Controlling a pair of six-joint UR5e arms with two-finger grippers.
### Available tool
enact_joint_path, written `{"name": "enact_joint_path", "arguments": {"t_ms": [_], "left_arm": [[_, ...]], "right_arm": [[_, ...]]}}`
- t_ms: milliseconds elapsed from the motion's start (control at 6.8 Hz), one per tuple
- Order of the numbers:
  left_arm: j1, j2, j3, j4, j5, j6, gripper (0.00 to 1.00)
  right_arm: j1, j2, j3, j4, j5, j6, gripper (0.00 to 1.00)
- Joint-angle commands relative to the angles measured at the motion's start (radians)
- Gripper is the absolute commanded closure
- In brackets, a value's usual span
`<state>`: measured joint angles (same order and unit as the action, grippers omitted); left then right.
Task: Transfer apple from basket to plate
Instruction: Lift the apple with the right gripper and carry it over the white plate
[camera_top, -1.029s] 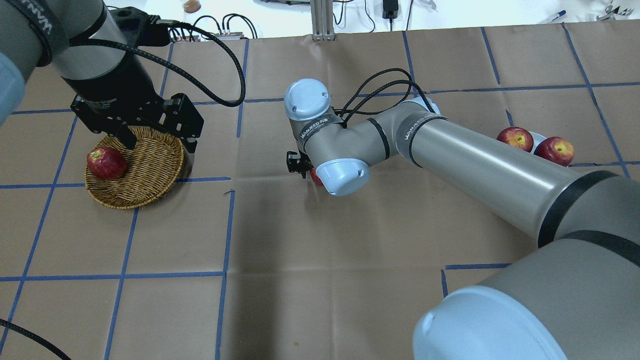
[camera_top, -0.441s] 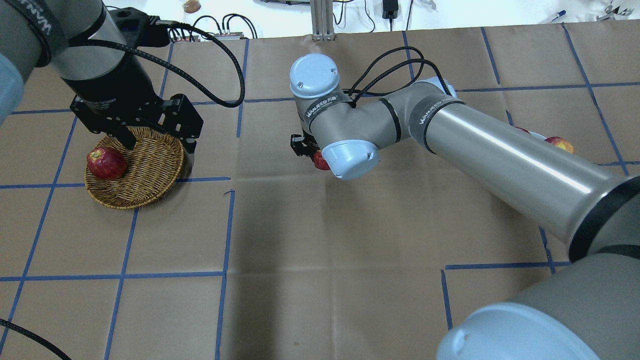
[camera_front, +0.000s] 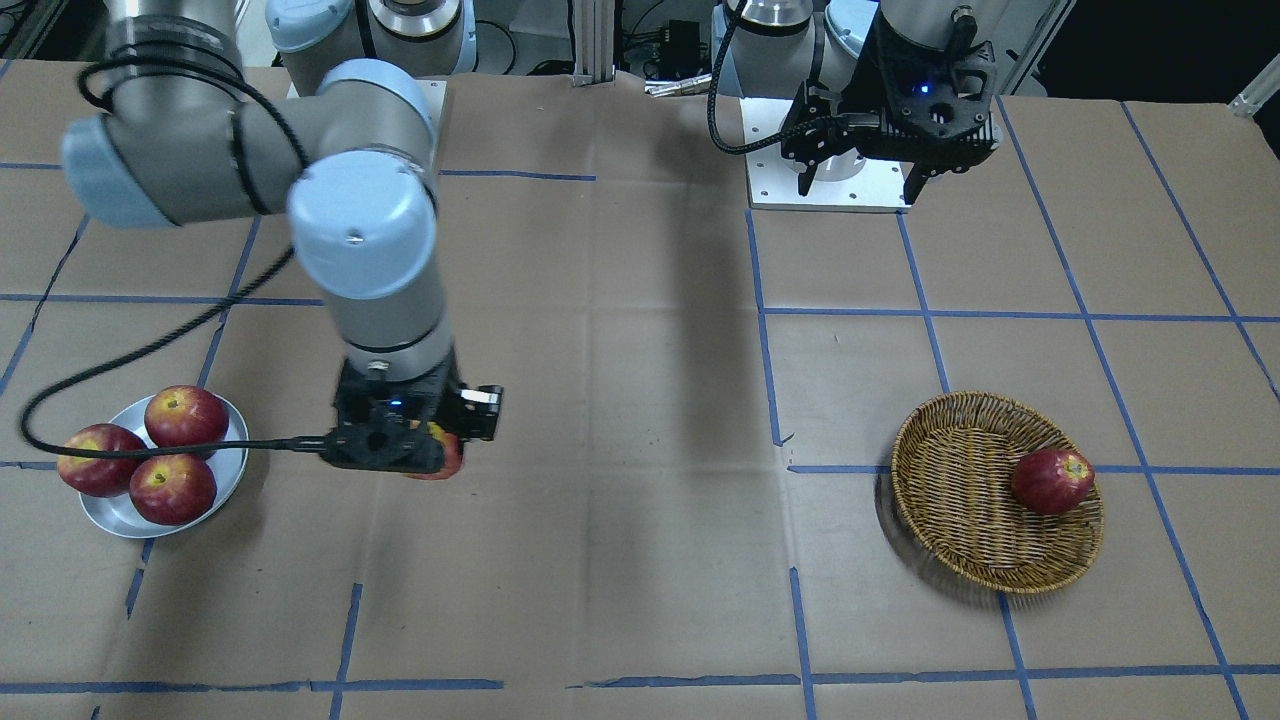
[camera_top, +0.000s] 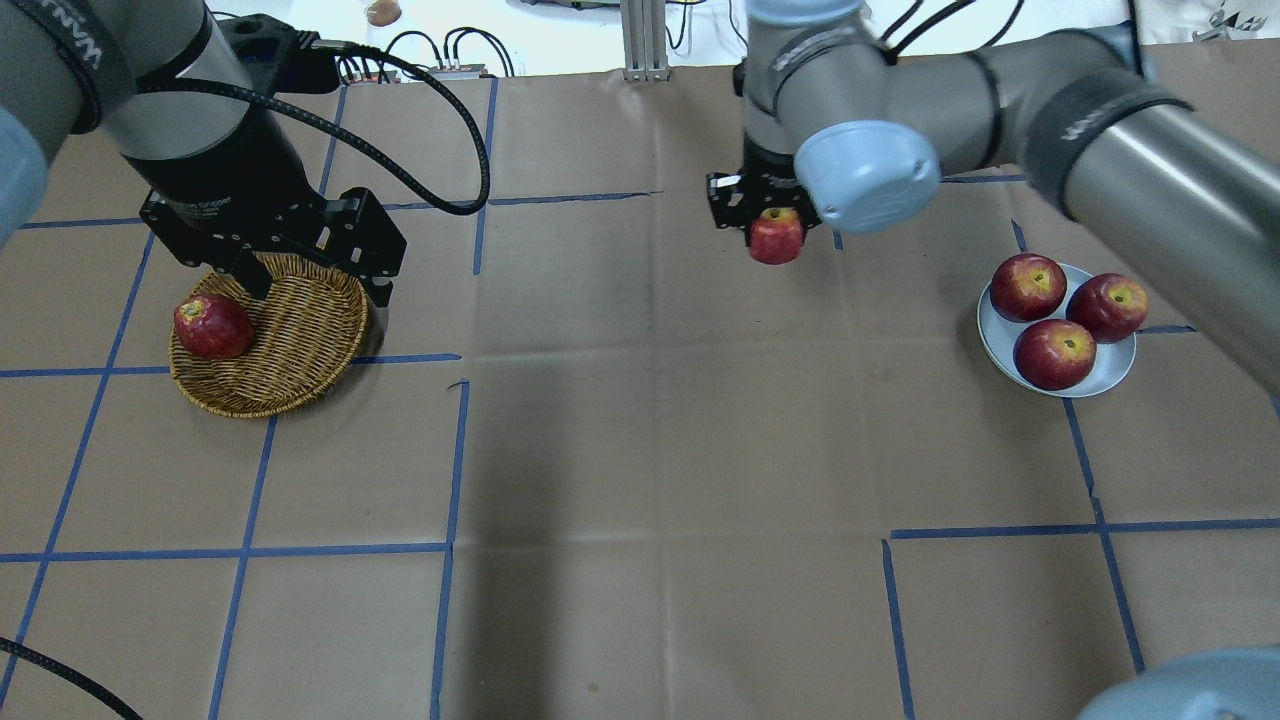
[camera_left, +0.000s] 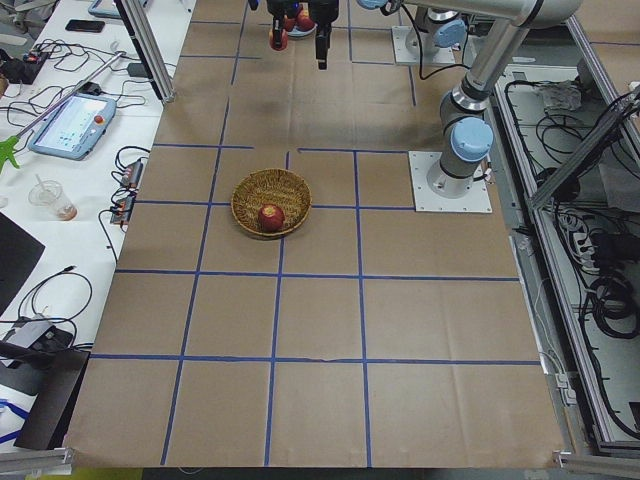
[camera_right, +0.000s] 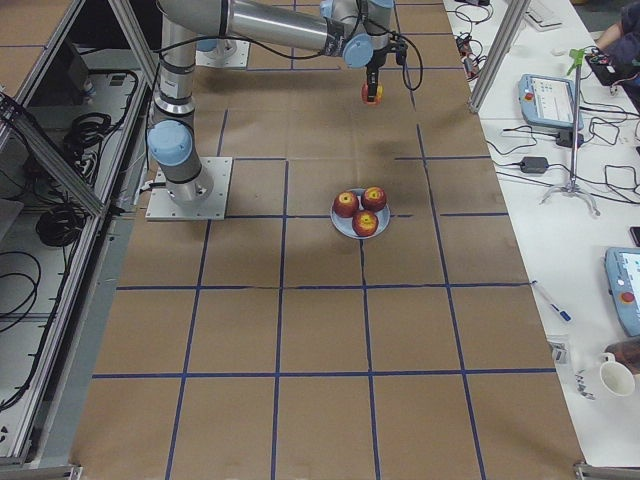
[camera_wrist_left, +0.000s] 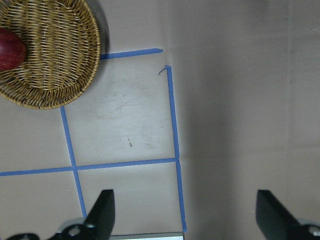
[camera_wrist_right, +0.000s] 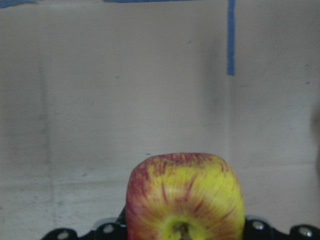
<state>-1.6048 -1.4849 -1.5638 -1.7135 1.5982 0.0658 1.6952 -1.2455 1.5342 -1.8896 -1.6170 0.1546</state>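
- While held clear of the table (camera_top: 640, 450), shown as the apple (camera_top: 776, 240): yellow-streaked, stem end toward the wrist camera, clamped at its sides by the right gripper (camera_front: 415, 450).
- Carried high, presumably so as to pass over the rim and the fruit at the destination.
- Placed between the basket (camera_top: 300, 350) and the plate (camera_top: 1112, 376), nearer the plate, well apart from both.
- On the plate, three darker red apples (camera_top: 1055, 353) crowded together; little bare metal left, so likely a careful lowering into the remaining gap.
- Spread wide and holding nothing at the left gripper (camera_front: 860, 182); parked high near the basket, out of the carrying path.
- In the basket, one dark red apple (camera_top: 212, 326) against the rim.
- Depth of the fingers on the apple hard to judge, being largely hidden from above.
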Motion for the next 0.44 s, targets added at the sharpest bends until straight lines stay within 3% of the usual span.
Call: {"name": "enact_joint_path", "arguments": {"t_ms": [0,294], "left_arm": [[-0.001,0.006,0.001,0.0,-0.001,0.0,0.0],[-0.001,0.005,0.001,0.002,-0.004,0.0,0.0]], "right_arm": [[-0.223,-0.055,0.001,0.06,-0.001,-0.313,0.55],[-0.407,-0.055,0.029,0.055,0.003,-0.596,0.55]]}}
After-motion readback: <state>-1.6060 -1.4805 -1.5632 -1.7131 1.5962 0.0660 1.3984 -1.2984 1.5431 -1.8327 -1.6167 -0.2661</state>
